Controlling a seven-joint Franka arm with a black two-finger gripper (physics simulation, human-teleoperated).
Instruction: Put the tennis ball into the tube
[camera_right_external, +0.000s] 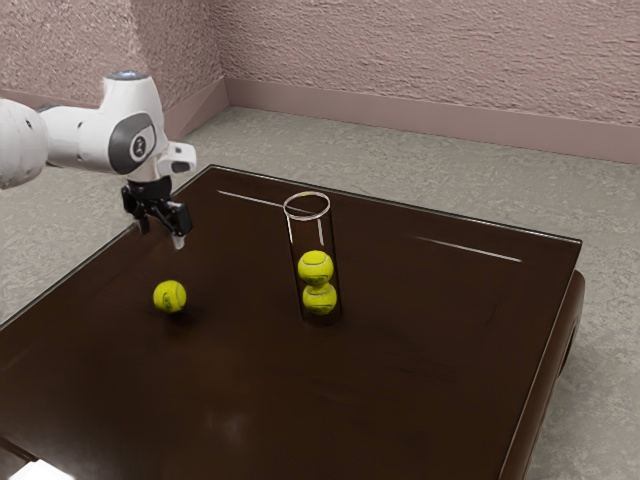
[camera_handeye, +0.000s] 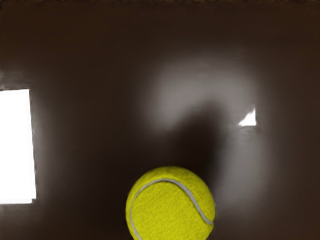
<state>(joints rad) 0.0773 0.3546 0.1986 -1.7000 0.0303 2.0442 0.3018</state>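
A loose yellow-green tennis ball with a pale seam (camera_right_external: 170, 297) is seen resting on a glossy dark brown table (camera_right_external: 420, 340), toward the exterior view's left, below a black two-finger gripper (camera_right_external: 161, 232). The gripper is held raised above the tabletop with its two fingers parted and nothing grasped between them. It is carried by a white robot arm with grey joint covers (camera_right_external: 85, 138), extended from the exterior view's left. To the right of the loose ball, well apart from it, a clear cylindrical tube (camera_right_external: 307, 206) is stood upright on the table, its round rim left open at the top. Inside, two yellow-green balls are stacked, the upper one (camera_right_external: 315, 268) set directly on the lower one (camera_right_external: 320, 299). In the wrist view, the loose ball is captured with its curved seam turned toward the camera. The scene is backed by a rough pink wall (camera_right_external: 420, 50) on the far side.
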